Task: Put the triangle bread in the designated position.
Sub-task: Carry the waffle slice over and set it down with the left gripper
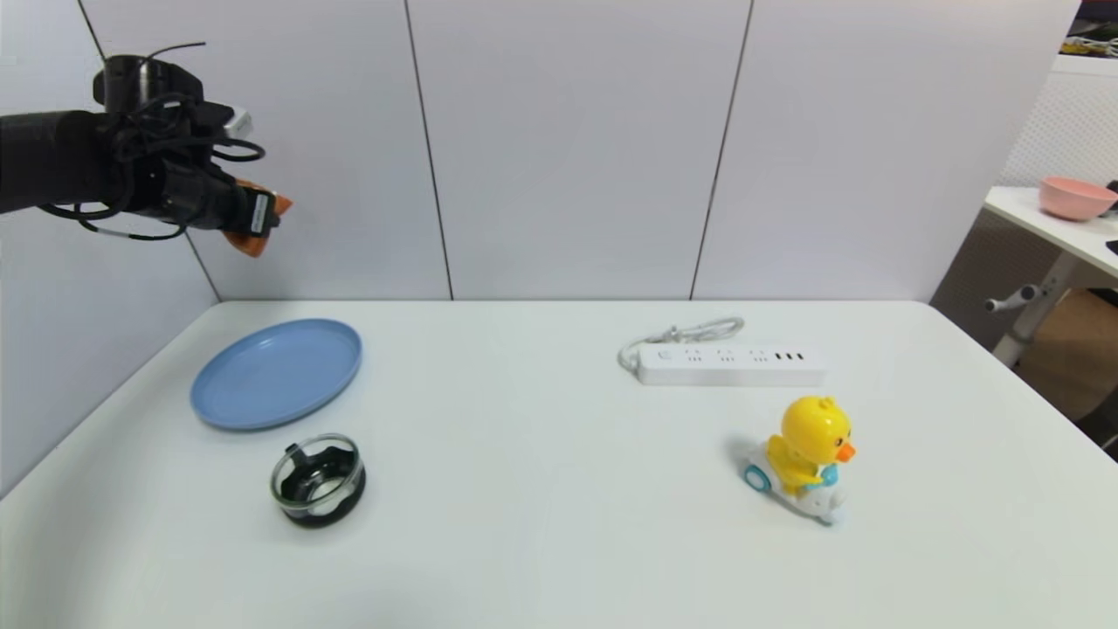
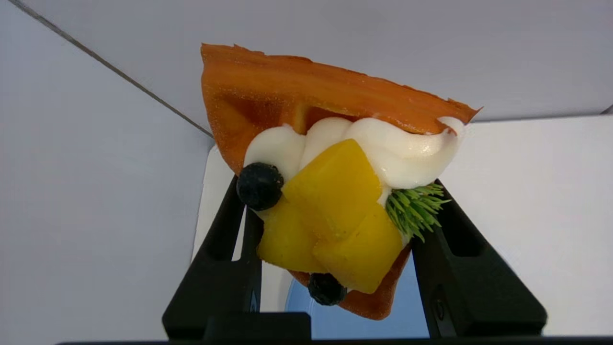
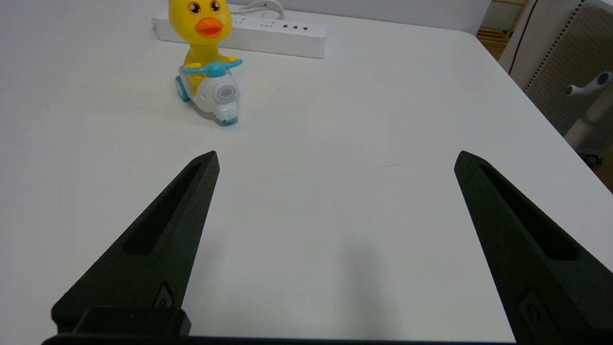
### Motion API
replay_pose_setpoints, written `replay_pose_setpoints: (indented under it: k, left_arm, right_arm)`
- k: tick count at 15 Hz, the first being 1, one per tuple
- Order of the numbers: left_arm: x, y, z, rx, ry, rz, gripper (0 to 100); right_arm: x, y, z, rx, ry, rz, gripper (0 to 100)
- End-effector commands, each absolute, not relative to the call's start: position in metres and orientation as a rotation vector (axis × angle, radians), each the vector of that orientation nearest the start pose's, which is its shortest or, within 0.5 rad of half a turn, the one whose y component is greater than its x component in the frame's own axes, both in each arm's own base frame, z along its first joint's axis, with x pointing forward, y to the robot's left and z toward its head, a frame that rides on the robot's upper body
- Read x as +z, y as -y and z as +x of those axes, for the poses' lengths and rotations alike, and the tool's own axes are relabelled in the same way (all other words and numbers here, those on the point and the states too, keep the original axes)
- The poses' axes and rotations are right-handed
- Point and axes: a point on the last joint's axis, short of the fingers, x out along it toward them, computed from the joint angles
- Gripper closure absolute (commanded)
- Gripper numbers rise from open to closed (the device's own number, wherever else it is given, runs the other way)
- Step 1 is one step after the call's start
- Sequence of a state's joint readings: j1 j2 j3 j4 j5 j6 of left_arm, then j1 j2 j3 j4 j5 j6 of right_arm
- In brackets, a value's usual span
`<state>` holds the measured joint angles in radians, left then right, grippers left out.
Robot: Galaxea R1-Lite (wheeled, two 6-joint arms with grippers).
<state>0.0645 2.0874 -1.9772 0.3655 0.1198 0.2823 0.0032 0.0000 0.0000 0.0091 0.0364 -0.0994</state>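
We see the left hand (image 1: 262, 214) raised high above the far left of the white desk (image 1: 541, 489), in front of the grey wall panels, its two black fingers (image 2: 230, 249) closed on the triangle bread (image 1: 253, 240). In the head view only an orange-brown corner of the wedge shows past the fingertips. In the left wrist view the triangle bread (image 2: 330, 143) fills the space between the fingers: its browned waffle crust runs across the far edge, with a band of white cream, yellow fruit cubes, two dark berries and a green sprig on the face turned toward the camera. The bread is in the air, well clear of the desk surface. Below it lies the blue plate (image 1: 276, 374), flat on the far left part of the desk, and a patch of the same blue plate (image 2: 412, 306) shows between the fingers in the wrist view. Just in front of the plate stands a small glass jar (image 1: 318, 480) with a black base. On the right half of the desk a white power strip (image 1: 732, 363) lies with its cord coiled at one end, and nearer to us a yellow duck toy (image 1: 805, 456) rides a white scooter. The right hand (image 3: 335, 158) hovers low over the bare near-right part of the desk, its fingers spread wide and holding nothing, with the duck toy and the power strip beyond it.
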Motion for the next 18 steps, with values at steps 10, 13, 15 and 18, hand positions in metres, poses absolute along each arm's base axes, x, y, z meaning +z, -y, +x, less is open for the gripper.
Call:
replay_pose_setpoints:
  k: [10, 13, 15, 18]
  left_arm:
    - [0.18, -0.016, 0.481, -0.035, -0.583, 0.608, 100]
    - [0.178, -0.015, 0.485, -0.056, -0.557, 0.704, 100]
    - [0.18, -0.016, 0.488, -0.07, -0.518, 0.816, 100]
    - [0.173, -0.015, 0.492, -0.074, -0.508, 0.849, 100]
  right_arm:
    - [0.074, -0.001, -0.023, 0.042, -0.009, -0.1, 0]
    - [0.074, -0.001, -0.023, 0.04, -0.009, -0.1, 0]
    - [0.074, -0.001, -0.023, 0.04, -0.01, -0.099, 0]
    - [0.074, -0.001, -0.023, 0.042, -0.009, -0.1, 0]
